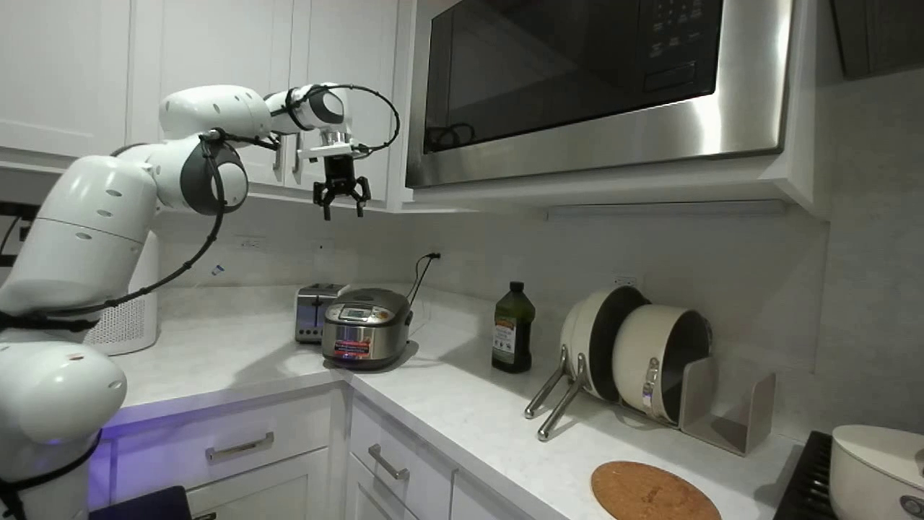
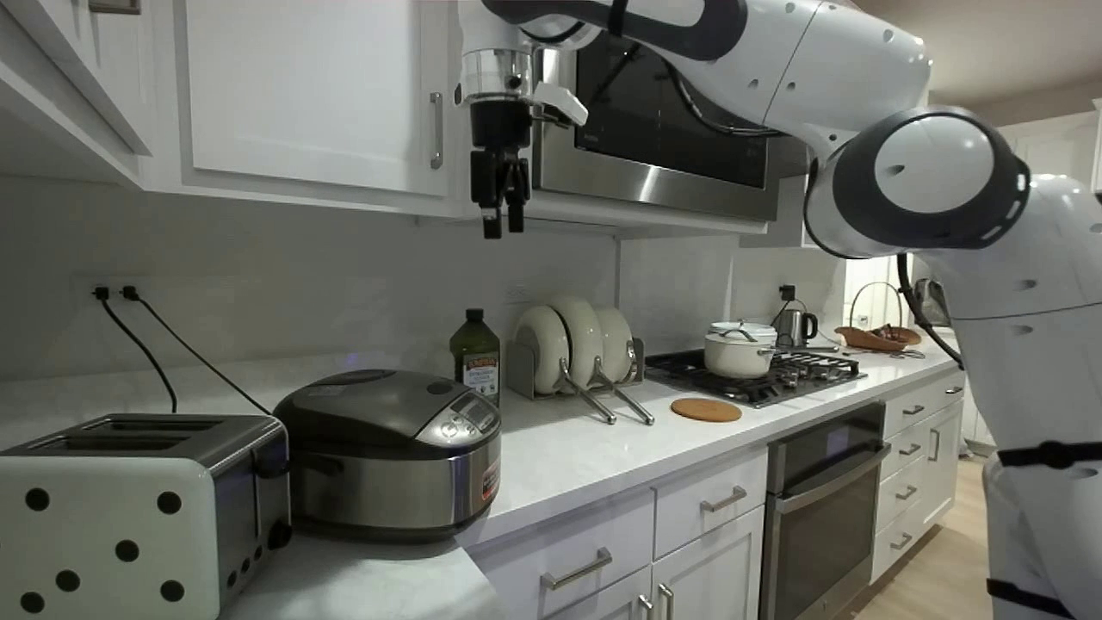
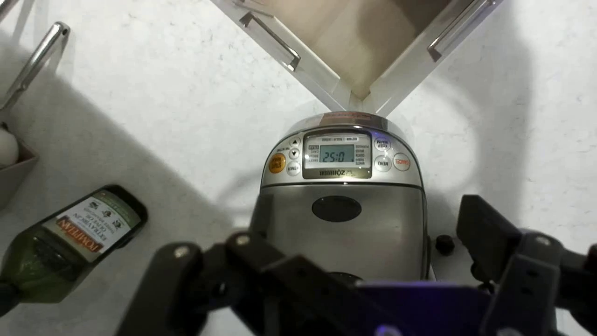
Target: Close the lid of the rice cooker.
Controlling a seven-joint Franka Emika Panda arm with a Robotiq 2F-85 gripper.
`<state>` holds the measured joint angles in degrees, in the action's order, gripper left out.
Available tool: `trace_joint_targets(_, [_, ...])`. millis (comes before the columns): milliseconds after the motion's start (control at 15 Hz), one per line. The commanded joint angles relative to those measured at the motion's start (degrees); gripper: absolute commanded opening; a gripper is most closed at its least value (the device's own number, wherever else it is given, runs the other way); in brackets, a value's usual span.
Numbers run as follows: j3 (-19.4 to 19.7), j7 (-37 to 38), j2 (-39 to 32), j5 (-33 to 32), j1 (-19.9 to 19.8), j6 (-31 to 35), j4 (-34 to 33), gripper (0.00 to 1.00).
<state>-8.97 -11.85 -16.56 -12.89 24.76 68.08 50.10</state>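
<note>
The rice cooker (image 1: 375, 348) stands on the counter corner, with a shiny steel body. It also shows in an exterior view (image 2: 387, 495) and in the wrist view (image 3: 345, 120). Its lid (image 2: 362, 405) lies down flush on the body, with no gap visible. The lid shows grey from above in the wrist view (image 3: 345, 242) and in an exterior view (image 1: 377, 297). My gripper (image 1: 343, 212) is open and empty, pointing down, high above the cooker and apart from it. It also shows in an exterior view (image 2: 504, 226) and in the wrist view (image 3: 368, 214).
A toaster (image 2: 112, 517) stands beside the cooker. A green oil bottle (image 1: 514, 328) and racked pans (image 1: 603, 339) stand along the wall. A microwave (image 1: 577, 137) and upper cabinets (image 2: 310, 95) hang near the gripper. A cork mat (image 1: 653, 491) lies on the counter.
</note>
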Motion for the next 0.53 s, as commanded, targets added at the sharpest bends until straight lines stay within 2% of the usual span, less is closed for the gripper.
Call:
trace_joint_targets(0, [0.3,2.8,8.3,3.0,-1.7,-1.1,9.5,1.00])
trace_joint_targets(200, [0.8,4.1,13.5,2.8,-2.6,-0.5,15.4,1.00])
trace_joint_targets(267, [0.4,2.3,8.4,1.5,-1.8,-1.2,8.6,1.00])
trace_joint_targets(467, [0.5,2.2,9.3,1.5,-1.9,-1.2,9.3,1.00])
